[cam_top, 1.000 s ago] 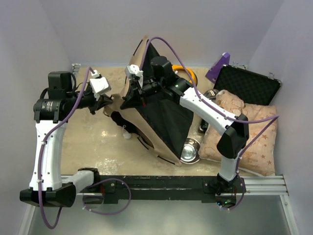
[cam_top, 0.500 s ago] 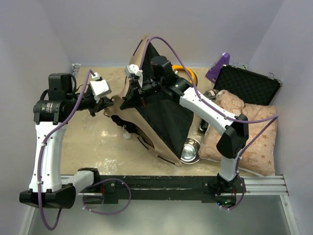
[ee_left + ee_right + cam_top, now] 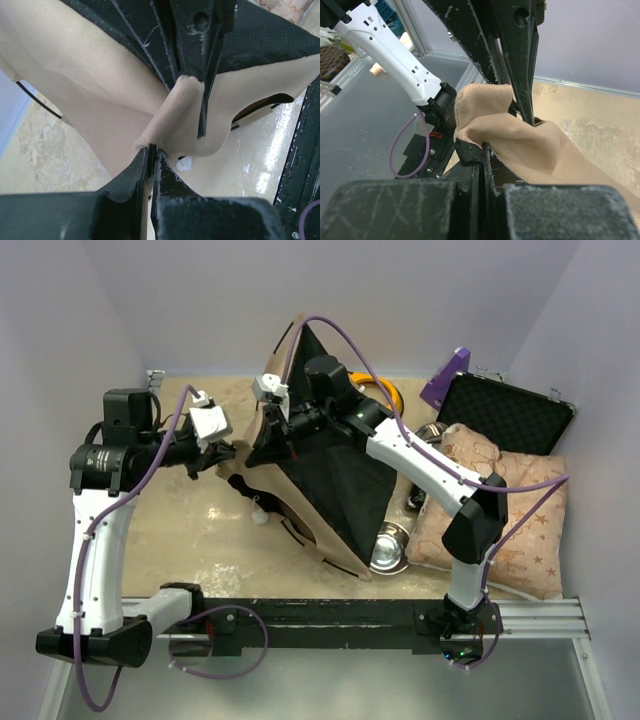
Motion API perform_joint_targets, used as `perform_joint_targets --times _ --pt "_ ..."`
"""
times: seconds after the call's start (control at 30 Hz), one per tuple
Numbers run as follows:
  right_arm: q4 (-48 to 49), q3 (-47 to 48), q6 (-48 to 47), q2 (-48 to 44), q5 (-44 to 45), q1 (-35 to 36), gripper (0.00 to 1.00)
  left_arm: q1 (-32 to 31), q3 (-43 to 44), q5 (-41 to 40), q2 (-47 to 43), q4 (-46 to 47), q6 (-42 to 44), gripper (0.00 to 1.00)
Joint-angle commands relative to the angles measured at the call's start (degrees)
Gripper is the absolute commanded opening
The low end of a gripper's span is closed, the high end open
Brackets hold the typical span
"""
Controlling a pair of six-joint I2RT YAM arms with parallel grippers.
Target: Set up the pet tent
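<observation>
With the left end effector [image 3: 151, 150] and right end effector [image 3: 482, 147] both pinching the tent [image 3: 345, 490] fabric, we should draw it apart evenly.

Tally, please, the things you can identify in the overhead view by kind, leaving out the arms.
pet tent: 1
star-patterned cushion: 1
open black case: 1
steel bowl: 1
yellow-orange item, mostly hidden behind the tent: 1
Total: 5
</observation>
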Motion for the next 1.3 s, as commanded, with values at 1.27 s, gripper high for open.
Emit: perform_joint_targets --times 1.27 --pt "-7.6 5.0 -1.0 2.2 8.1 -1.1 0.25 -5.4 -7.8 -18.8 -9.6 20.6 -21.7 0.00"
